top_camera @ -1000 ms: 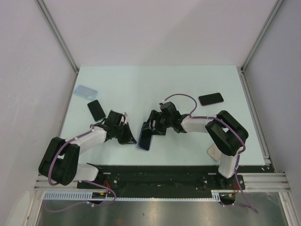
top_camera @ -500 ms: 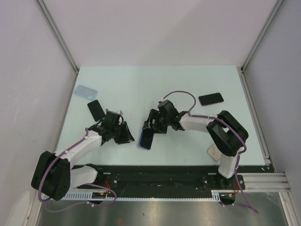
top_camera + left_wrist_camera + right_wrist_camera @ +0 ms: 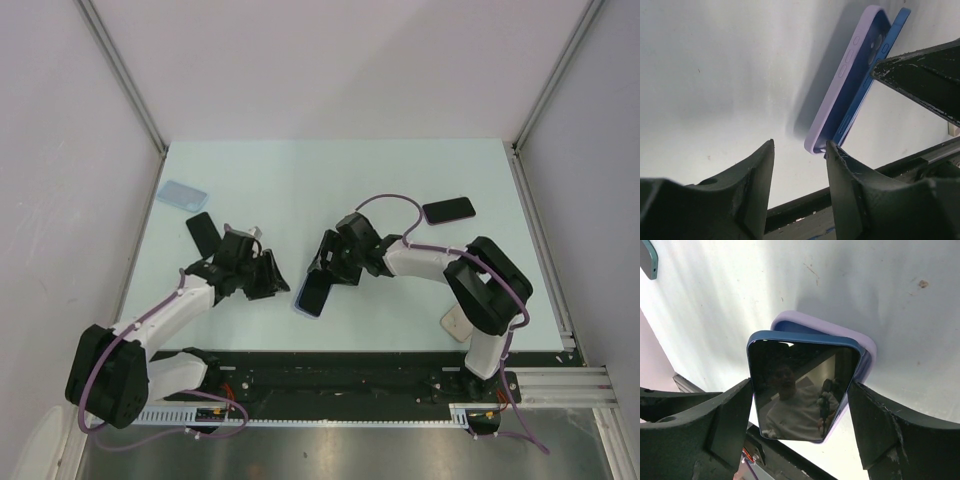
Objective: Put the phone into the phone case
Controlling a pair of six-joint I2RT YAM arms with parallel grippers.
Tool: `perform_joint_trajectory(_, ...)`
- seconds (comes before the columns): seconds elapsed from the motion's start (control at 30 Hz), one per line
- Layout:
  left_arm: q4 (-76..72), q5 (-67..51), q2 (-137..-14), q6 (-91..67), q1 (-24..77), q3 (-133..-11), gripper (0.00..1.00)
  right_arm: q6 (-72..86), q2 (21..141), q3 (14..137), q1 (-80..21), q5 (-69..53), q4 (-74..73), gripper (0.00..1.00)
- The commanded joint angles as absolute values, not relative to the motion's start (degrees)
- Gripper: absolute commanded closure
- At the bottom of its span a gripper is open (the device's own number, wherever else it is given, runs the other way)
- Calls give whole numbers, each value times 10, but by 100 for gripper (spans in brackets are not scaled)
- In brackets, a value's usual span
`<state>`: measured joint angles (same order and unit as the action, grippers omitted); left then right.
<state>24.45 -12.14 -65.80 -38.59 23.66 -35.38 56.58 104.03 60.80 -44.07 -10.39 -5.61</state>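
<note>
A blue phone (image 3: 795, 370) with a dark screen stands tilted, its lower end resting in a lilac phone case (image 3: 867, 347) on the table. My right gripper (image 3: 800, 385) is wide open across the phone's width, one finger against each long edge. In the top view the phone (image 3: 312, 292) and case (image 3: 298, 310) sit at table centre with the right gripper (image 3: 325, 272) over them. My left gripper (image 3: 277, 278) is just left of the case, open. In the left wrist view the left gripper (image 3: 800, 145) holds nothing; the case (image 3: 840, 85) and phone edge (image 3: 888, 42) lie just beyond its right fingertip.
A black phone (image 3: 205, 232) and a clear pale-blue case (image 3: 181, 193) lie at the left back. A dark phone with a pinkish rim (image 3: 448, 210) lies at the right back. A small white object (image 3: 455, 322) sits by the right arm's base.
My left gripper has opened from nearly shut and turned slightly beside the case. The right gripper, still on the phone, has shifted a little.
</note>
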Motion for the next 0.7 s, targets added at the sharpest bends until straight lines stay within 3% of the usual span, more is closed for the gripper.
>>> perform_joint_trajectory(0.0, 242, -115, -649, -370, 236, -387, 49, 584, 1010, 616, -438, -70, -90, 20)
perform_joint_trajectory(0.1, 253, -75, -662, -357, 235, -411, 48, 603, 1003, 616, -439, -54, -104, 12)
perform_joint_trajectory(0.2, 255, -65, -675, -345, 227, -434, 48, 608, 997, 616, -439, -49, -112, 11)
perform_joint_trajectory(0.43, 206, -139, -736, -302, 225, -469, 49, 569, 965, 615, -439, -44, -129, 19)
perform_joint_trajectory(0.67, 186, -192, -820, -296, 224, -518, 52, 511, 961, 612, -430, -26, -155, 20)
